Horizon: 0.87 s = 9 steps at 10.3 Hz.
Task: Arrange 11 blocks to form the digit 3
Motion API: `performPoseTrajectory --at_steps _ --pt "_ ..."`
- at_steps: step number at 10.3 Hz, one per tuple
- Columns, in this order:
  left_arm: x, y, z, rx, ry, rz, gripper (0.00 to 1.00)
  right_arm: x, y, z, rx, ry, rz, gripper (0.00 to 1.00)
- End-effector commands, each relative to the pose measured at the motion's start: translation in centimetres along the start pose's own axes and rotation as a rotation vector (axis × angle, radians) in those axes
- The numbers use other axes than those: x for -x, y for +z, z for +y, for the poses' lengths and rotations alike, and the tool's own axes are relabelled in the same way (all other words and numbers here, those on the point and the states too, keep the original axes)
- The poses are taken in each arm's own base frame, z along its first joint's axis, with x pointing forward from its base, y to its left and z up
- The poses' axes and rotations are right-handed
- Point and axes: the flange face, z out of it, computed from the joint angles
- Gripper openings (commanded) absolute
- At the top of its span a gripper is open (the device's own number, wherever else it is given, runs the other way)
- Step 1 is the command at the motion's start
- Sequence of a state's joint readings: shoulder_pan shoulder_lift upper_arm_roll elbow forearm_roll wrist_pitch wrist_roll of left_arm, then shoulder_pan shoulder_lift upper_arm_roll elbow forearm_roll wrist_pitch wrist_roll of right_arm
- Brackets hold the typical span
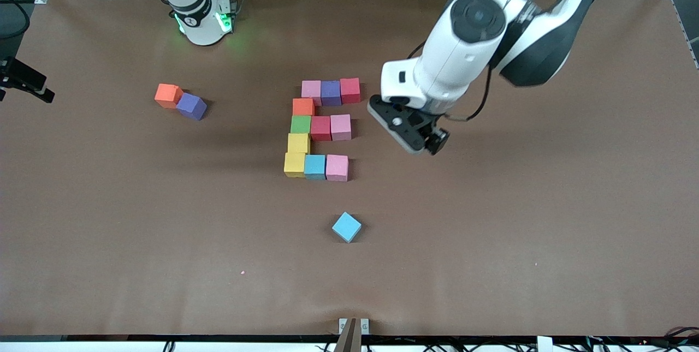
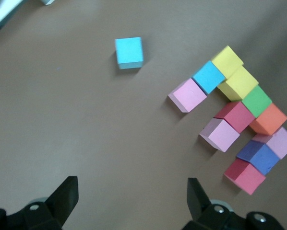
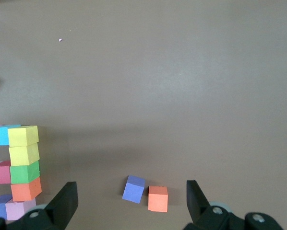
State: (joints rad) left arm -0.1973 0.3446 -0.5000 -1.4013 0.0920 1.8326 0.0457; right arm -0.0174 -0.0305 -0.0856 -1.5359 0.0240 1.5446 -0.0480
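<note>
The left gripper (image 2: 131, 201) is hanging over bare brown table (image 1: 491, 221) just beside the block figure, at the left arm's end of it, with its two fingers (image 2: 66, 191) standing wide apart and clasping nothing. Eleven blocks are lying butted together beside it: closest to the gripper are the red block (image 1: 350, 90) ending the row farthest from the front camera and the pink block (image 1: 341, 126) ending the middle row, while the pink block (image 1: 337, 167) ending the nearest row is sitting a little farther off. The far row is running on through a purple block (image 1: 331, 93) to another pink block (image 1: 311, 90); the spine is descending from an orange block (image 1: 303, 106) through a green block (image 1: 300, 124) and two yellow blocks (image 1: 298, 143), and a red block (image 1: 320, 127) and a sky-blue block (image 1: 314, 166) are filling the middle and nearest rows. A loose sky-blue block (image 1: 347, 227) is sitting alone, nearer to the front camera than the figure. The right gripper (image 3: 131, 203) is waiting high above the right arm's end of the table, fingers spread and empty, probably almost over a loose orange block (image 1: 168, 95) and a loose purple block (image 1: 191, 106), which are touching each other.
</note>
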Motion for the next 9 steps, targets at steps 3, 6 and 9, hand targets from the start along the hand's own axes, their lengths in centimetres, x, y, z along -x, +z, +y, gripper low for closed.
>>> performPoseTrajectory --at_steps 3,6,9 --pt "4.5 -8.1 -3.7 -0.070 -0.390 0.024 1.00 0.5 -0.5 -0.8 0.037 -0.029 -0.004 1.00" --pt "7.4 -11.6 -8.9 -0.057 -0.536 0.000 1.00 0.6 -0.4 -0.9 0.034 -0.046 -0.018 1.00" --pt "12.1 -16.4 -15.0 -0.025 -0.696 0.051 1.00 0.6 -0.5 -0.7 0.027 -0.111 -0.016 1.00"
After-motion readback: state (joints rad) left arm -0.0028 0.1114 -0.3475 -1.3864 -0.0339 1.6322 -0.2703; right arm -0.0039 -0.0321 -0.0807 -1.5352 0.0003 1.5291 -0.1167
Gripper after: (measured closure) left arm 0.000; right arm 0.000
